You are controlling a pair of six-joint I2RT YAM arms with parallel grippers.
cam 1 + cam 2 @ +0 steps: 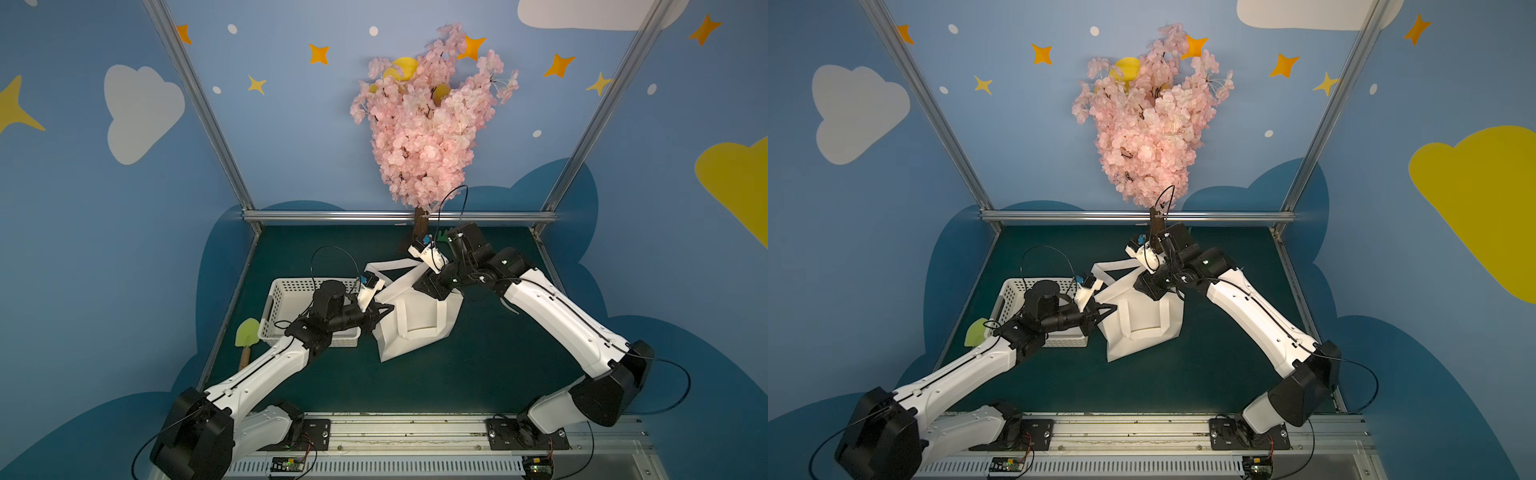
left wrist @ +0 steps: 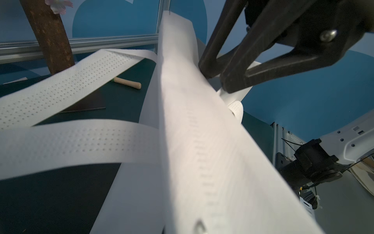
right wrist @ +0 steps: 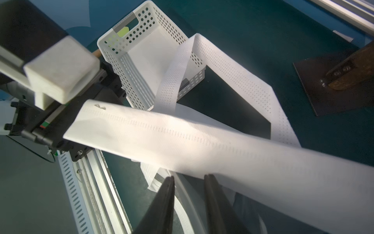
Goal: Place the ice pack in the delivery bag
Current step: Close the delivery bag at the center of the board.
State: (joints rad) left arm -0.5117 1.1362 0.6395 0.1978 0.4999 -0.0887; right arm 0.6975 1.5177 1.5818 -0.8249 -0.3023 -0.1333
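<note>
Apparently opening the boxy white fabric delivery bag (image 1: pixel 419 320)
Left tool (image 1: pixel 386 309) pinches its rim; right tool (image 3: pixel 189 178), narrowly parted, should clamp opposite.

White fabric delivery bag (image 1: pixel 419 320) sits slumped, strap handles (image 1: pixel 390 263) loose.

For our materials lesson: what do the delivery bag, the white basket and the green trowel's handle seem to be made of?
Delivery bag: matte white fabric, probably non-woven; it creases softly and its straps show dotted embossing. Basket: rigid, smooth white plastic, judging by its neat moulded holes. Trowel handle: pale tan, likely bare wood.
</note>
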